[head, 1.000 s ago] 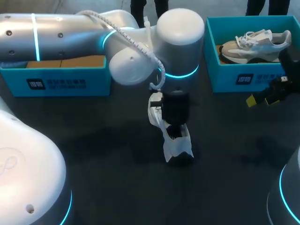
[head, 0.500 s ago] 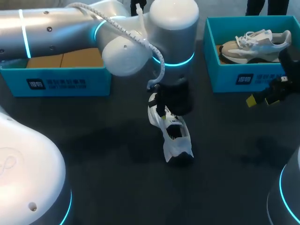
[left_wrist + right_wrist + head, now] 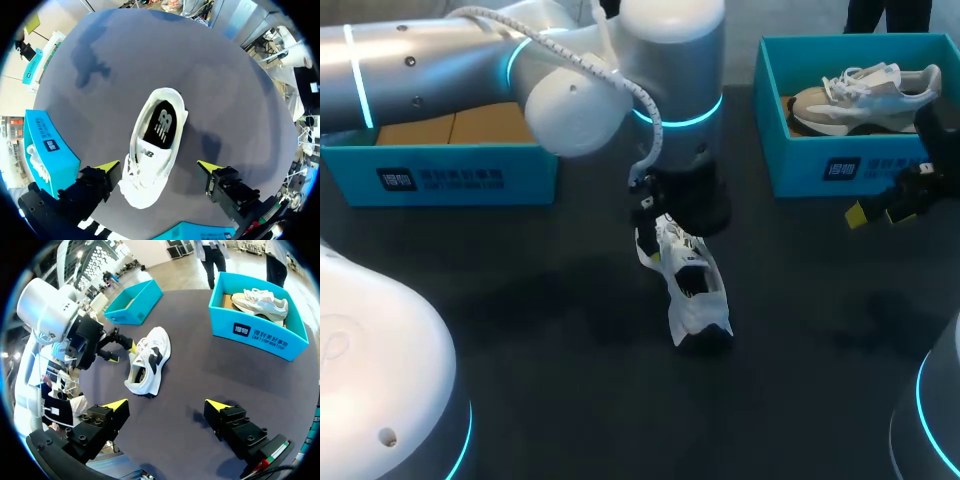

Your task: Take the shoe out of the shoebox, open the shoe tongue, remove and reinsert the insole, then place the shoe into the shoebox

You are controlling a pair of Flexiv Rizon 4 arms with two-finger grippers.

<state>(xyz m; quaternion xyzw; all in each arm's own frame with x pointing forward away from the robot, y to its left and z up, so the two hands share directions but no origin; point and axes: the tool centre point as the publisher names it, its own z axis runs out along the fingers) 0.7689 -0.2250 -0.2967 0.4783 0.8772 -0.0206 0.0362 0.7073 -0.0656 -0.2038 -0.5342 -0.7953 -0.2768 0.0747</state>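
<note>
- Shoe (image 3: 690, 290) lies on the bench (image 3: 550, 400), outside the empty shoebox (image 3: 460, 165).
- Your left hand (image 3: 159, 165) hangs wide open over it; right hand (image 3: 167, 404) wide, well apart.
- Risk: descend off-centre and a finger tips the shoe.

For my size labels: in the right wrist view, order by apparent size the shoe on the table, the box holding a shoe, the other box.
1. Box holding a shoe.
2. Shoe on the table and other box: about alike; that box is farther.
</note>
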